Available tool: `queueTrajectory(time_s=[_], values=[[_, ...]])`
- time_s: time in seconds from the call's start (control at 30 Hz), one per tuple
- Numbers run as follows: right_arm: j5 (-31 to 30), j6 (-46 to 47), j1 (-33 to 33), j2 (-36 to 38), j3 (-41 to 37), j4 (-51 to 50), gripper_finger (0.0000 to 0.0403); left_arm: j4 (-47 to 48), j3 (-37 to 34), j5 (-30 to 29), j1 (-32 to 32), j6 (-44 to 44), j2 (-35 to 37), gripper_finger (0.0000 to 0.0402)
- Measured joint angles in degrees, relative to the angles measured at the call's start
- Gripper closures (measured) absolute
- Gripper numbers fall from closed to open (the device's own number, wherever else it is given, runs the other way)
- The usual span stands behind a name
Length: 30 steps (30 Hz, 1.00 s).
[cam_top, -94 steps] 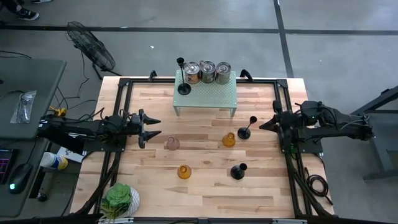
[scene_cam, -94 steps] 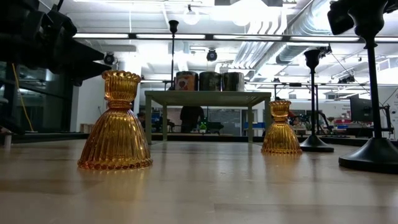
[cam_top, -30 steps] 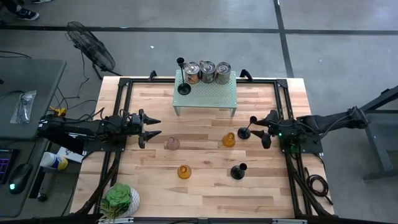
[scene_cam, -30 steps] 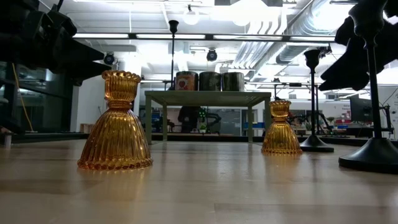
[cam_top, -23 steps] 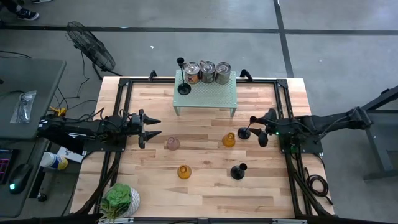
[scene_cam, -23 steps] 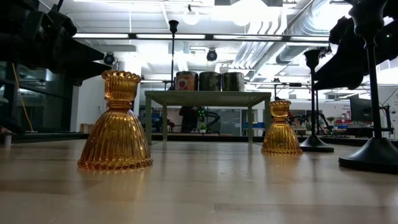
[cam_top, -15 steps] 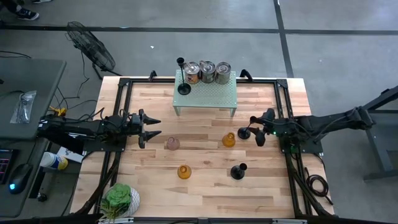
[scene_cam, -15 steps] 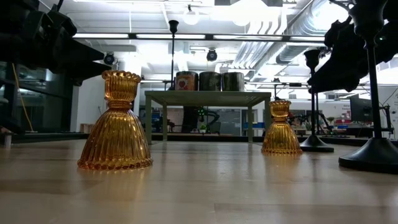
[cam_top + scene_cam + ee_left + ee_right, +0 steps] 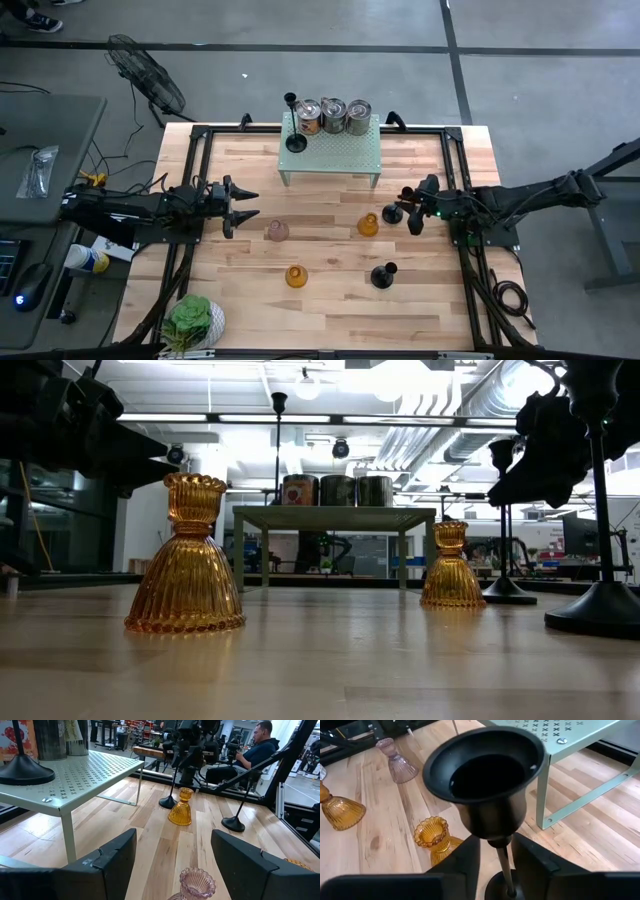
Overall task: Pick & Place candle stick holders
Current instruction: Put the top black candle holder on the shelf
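Right wrist view: the right jaws (image 9: 492, 855) stand on either side of the thin stem of a black candle stick holder (image 9: 487, 785), closing in but whether they grip it I cannot tell. Just beyond the jaws sits an amber holder (image 9: 434, 837), farther off the pink holder (image 9: 397, 760) on the surface (image 9: 385, 835). The left jaws (image 9: 243, 204) hang parted, holding nothing, near the pink one.
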<state>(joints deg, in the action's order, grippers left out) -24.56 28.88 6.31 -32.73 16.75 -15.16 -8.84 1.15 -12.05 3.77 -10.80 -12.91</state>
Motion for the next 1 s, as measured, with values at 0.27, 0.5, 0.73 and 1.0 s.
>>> queueTrajectory(time_s=[0.27, 0.5, 0.73, 1.0], values=[[-0.38, -0.21, 0.00, 0.02, 0.02, 0.03, 0.0380, -0.02, 0.00, 0.00, 0.02, 0.01, 0.02, 0.0148], [-0.94, 2.60, -0.02, 0.06, 0.04, 0.30, 0.0393, 0.00, 0.00, 0.00, 0.00, 0.01, 0.00, 0.0148], [-2.33, 4.07, -0.09, 0.00, 4.67, -6.27, 0.0395, -0.01, 0.00, 0.00, 0.02, -0.01, 0.01, 0.0148], [-3.86, 4.79, -0.98, -2.87, 17.29, -18.62, 0.0397, 0.00, 0.00, 0.00, 0.00, -0.01, 0.02, 0.0148]])
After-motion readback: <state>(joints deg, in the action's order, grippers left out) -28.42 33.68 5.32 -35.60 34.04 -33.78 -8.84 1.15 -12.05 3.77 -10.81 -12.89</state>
